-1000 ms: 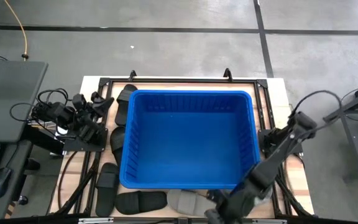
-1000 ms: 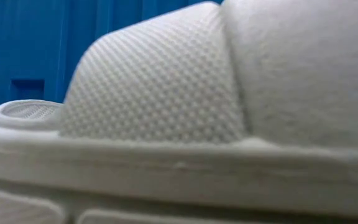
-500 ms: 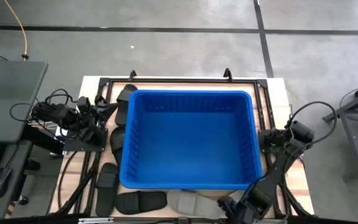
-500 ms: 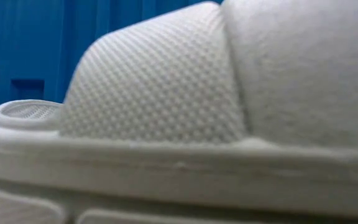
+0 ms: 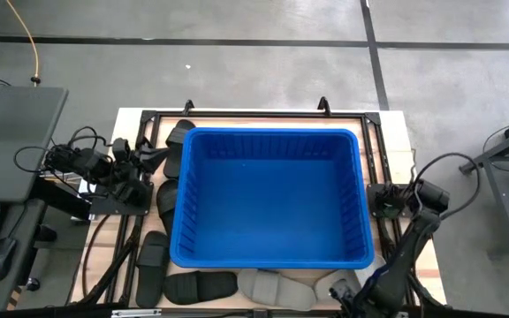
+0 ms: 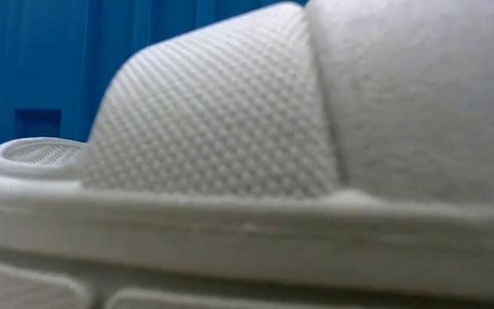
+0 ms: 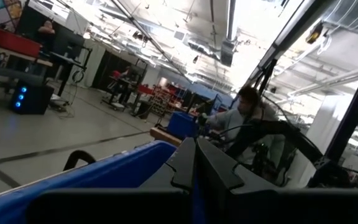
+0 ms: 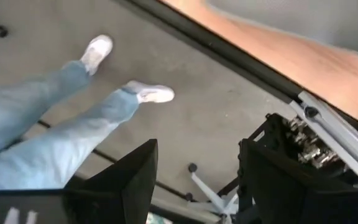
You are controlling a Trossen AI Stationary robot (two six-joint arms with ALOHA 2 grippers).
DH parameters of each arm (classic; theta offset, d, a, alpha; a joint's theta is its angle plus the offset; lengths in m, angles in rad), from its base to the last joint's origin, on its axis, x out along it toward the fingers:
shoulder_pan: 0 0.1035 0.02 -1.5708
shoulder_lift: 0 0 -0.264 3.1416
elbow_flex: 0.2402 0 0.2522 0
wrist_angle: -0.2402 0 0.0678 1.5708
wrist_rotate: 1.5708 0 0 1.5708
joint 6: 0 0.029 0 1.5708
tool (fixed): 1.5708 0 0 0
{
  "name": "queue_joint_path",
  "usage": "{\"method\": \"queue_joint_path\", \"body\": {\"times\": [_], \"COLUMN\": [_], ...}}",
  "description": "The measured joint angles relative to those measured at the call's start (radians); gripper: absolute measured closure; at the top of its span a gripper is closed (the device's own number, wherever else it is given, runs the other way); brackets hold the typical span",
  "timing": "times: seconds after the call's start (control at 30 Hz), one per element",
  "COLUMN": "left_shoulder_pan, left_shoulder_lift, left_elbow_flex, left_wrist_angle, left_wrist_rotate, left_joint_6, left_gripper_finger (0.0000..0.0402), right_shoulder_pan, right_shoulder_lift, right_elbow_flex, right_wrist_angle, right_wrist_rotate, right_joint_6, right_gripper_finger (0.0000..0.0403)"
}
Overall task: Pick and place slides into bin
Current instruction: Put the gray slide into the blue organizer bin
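The wooden surface [image 5: 396, 124] carries the blue bin [image 5: 272, 199] at its middle, with nothing inside. Slides lie around it: 3 black ones [image 5: 166, 199] along its left wall, 1 black slide [image 5: 200, 285] and 2 light grey slides [image 5: 274, 287] along its near wall. The left hand [image 5: 153, 155] rests by the bin's left side, fingers pressed together, holding nothing. The right hand [image 8: 197, 180] hangs off the near right corner, fingers spread and empty, facing the floor and a person's legs [image 8: 48, 130].
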Motion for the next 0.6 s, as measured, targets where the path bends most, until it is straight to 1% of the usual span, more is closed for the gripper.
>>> {"method": "queue_joint_path", "body": {"times": [0.4, 0.5, 0.6], "left_shoulder_pan": [0.000, 0.000, 0.000], "left_shoulder_lift": [0.000, 0.000, 0.000], "left_elbow_flex": [0.000, 0.000, 0.000], "left_wrist_angle": [-0.042, -0.077, -0.138], "left_wrist_rotate": [-0.008, -0.010, -0.006], "left_joint_6": [0.000, -0.011, -0.074], "left_gripper_finger": [0.0396, 0.0396, 0.0396], "right_shoulder_pan": [0.012, 0.012, 0.010], "right_shoulder_lift": [0.144, 0.154, 0.160], "right_elbow_flex": [0.000, 0.000, 0.000], "right_wrist_angle": [0.006, -0.035, -0.091], "right_wrist_rotate": [0.014, 0.019, 0.059], "right_joint_6": [0.026, 0.045, 0.082], "right_gripper_finger": [0.0183, 0.0187, 0.0199]}}
